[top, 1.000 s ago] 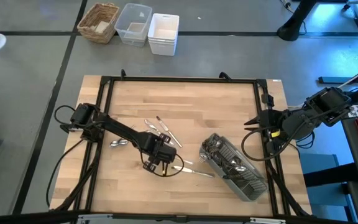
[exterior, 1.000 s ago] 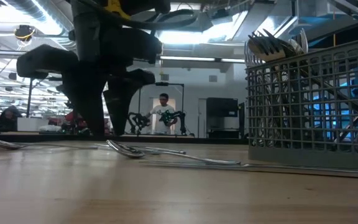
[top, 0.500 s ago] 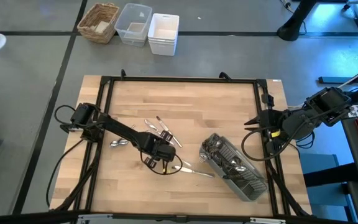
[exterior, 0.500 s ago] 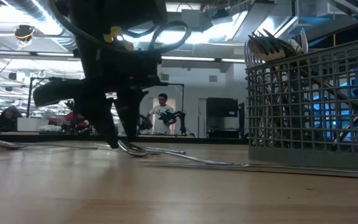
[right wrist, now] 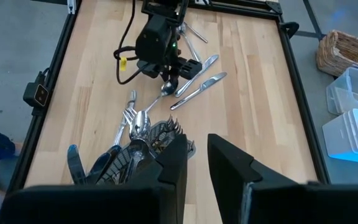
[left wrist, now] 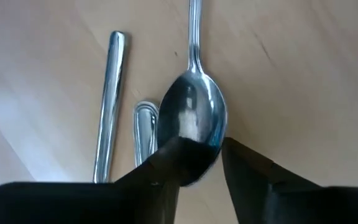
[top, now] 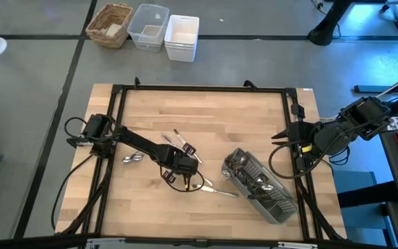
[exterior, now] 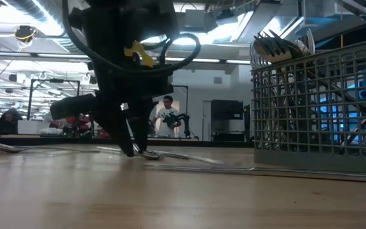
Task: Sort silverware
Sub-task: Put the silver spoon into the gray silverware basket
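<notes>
Left gripper (top: 185,181) low at table centre, fingers parted around spoon (left wrist: 191,121) bowl, not yet closed. Spoon flat on table (top: 206,114), left of caddy (top: 261,185). Right gripper (top: 284,136) waits at right edge, fingers parted, empty.

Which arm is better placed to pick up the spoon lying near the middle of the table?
The left. The left gripper is down at the table with its open fingers on either side of the spoon bowl. The right gripper waits at the table's right edge, away from it.
</notes>
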{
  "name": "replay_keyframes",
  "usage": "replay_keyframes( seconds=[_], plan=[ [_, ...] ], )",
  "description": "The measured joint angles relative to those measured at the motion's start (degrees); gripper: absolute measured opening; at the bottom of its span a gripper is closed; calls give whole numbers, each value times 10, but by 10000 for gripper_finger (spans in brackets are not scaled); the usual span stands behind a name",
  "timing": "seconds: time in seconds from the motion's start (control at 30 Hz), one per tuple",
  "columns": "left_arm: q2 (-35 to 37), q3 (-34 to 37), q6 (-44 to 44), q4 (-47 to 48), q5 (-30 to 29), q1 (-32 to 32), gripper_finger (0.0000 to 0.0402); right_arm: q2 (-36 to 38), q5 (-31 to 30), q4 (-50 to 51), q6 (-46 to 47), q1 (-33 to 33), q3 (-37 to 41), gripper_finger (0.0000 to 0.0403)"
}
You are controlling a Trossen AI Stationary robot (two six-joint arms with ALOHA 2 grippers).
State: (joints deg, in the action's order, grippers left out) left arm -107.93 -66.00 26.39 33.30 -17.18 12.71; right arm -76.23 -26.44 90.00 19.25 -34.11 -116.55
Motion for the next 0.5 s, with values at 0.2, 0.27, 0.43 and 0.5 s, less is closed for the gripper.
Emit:
replay_keyframes(
  seconds=[0.2,0.27,0.43,0.5],
  plan=[
    [-1,0,29,-2,2,-5,54,0,3,0,0,0,0,67],
    [-1,0,29,-4,2,-5,35,0,3,0,0,0,0,67],
    [3,-1,-5,-18,0,-4,5,0,3,0,0,0,0,67],
    [7,-1,-33,-16,3,-4,5,0,3,0,0,0,0,67]
  ],
)
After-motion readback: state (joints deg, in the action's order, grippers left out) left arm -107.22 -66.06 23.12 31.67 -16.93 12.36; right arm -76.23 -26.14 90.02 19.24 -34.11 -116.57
